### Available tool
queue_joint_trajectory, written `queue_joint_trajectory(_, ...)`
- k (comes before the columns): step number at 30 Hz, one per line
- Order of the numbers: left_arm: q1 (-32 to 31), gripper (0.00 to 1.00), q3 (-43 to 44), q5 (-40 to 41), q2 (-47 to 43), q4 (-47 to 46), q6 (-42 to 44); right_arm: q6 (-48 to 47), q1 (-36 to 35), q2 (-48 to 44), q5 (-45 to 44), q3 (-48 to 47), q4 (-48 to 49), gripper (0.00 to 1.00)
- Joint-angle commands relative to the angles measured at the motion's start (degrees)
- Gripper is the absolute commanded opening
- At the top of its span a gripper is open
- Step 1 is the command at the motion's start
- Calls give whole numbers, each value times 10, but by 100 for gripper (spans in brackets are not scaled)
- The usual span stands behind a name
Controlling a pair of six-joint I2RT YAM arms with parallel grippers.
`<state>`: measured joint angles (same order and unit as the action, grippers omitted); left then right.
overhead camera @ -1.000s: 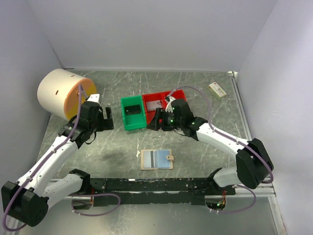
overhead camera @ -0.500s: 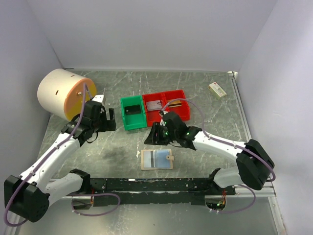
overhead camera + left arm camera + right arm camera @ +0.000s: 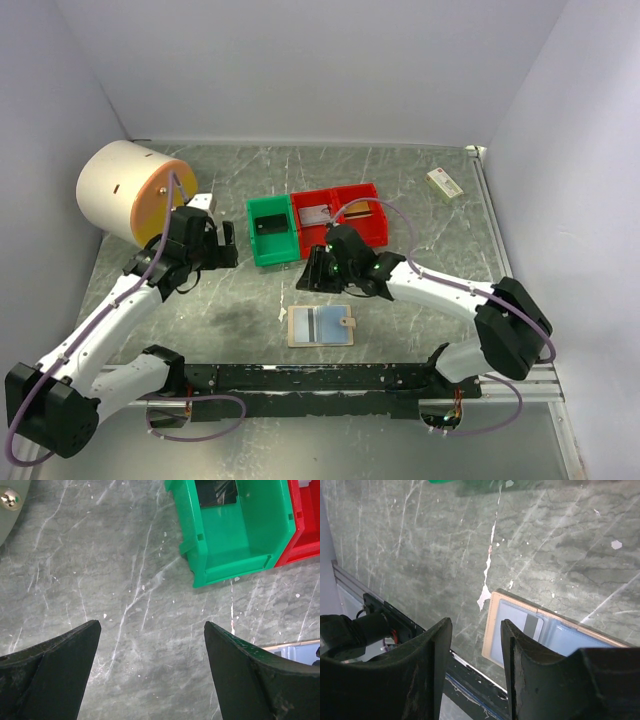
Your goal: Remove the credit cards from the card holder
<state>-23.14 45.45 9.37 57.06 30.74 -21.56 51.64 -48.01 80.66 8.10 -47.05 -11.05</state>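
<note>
The holder (image 3: 320,325) lies open and flat by the desk's near edge, pockets up so cards can slide out. The right jaws hang just past its far edge, narrowly parted and empty. They are probably lining up on the striped card (image 3: 532,625) showing in a pocket. The left jaws wait wide open and empty toward the left edge, out of the way. Mid-desk stand one green bin (image 3: 275,258) and two red bins (image 3: 312,197). Each appears to hold one card: a dark card (image 3: 268,224), a silver-grey card (image 3: 318,214), perhaps a gold card (image 3: 362,211).

Green bin (image 3: 275,251) touches red bins (image 3: 306,234); cream drum (image 3: 115,190) far left.
</note>
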Motion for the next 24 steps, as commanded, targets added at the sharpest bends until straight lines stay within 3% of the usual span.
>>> queue_joint_trajectory(1, -12, 96, 14, -2, -3, 1, 6, 3, -6, 16, -9, -23, -4, 44)
queue_joint_trajectory(10, -18, 95, 16, 4, 13, 8, 3, -17, -24, 44, -24, -41, -52, 43)
queue_joint_trajectory(19, -19, 93, 16, 14, 21, 8, 2, 22, -105, 31, -145, -14, -125, 48)
queue_joint_trajectory(24, -20, 92, 15, 9, 26, 7, 3, 37, -110, 59, -136, 8, -106, 48)
